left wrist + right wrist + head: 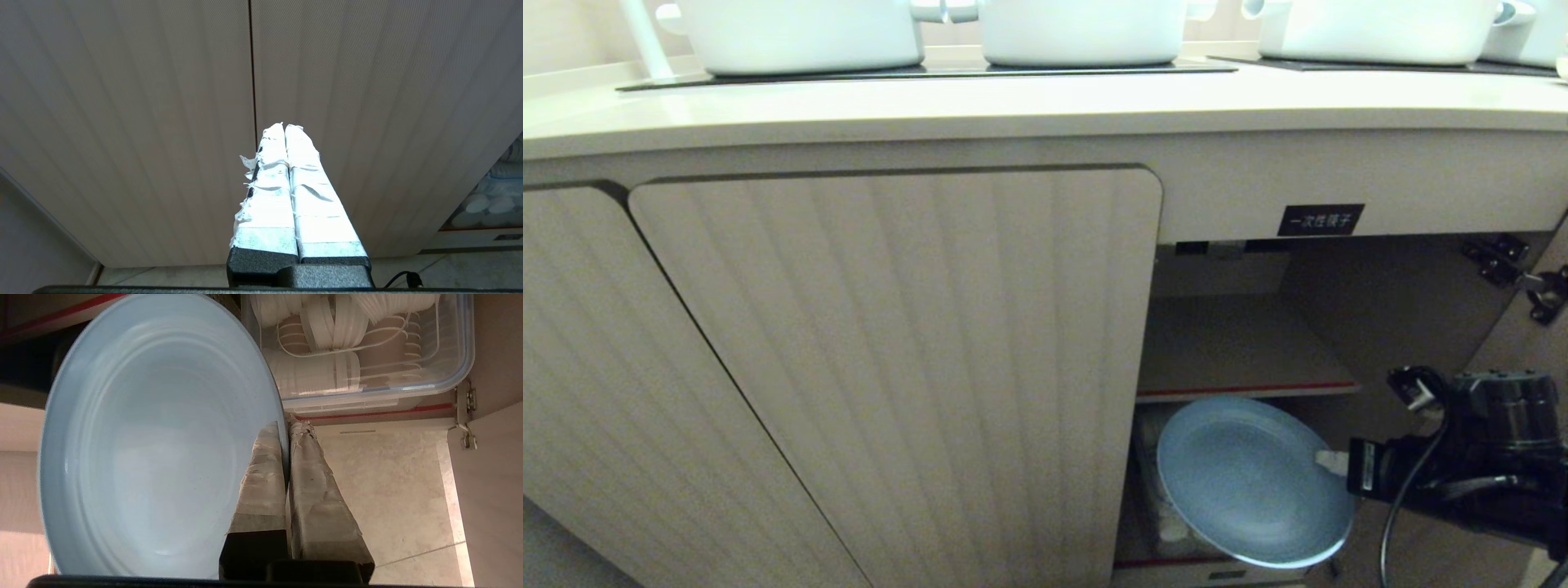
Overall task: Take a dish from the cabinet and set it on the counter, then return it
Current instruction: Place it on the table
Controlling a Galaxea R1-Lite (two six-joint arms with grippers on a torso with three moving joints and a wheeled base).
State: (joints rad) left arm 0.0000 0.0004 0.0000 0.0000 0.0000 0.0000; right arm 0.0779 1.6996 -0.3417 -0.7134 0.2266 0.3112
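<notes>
The light-blue dish [1245, 478] hangs tilted in the open lower part of the cabinet [898, 367], just under the inner shelf [1241, 347]. My right gripper [1331, 462] comes in from the right and is shut on the dish's rim. In the right wrist view the dish [155, 445] fills about the left half of the frame and the two taped fingers [261, 473] pinch its edge, my right gripper [287, 424] clamped on it. The counter [1013, 110] runs above the cabinet. My left gripper [284, 127] is shut on nothing, facing a ribbed door.
White pots [800, 33] stand on black cooktop panels [931, 72] on the counter. A clear lidded box of white cups [359, 347] sits on the cabinet's bottom behind the dish. The left door [898, 367] is closed; the right door [1535, 343] stands open with black hinges. A black label [1321, 220] marks the frame.
</notes>
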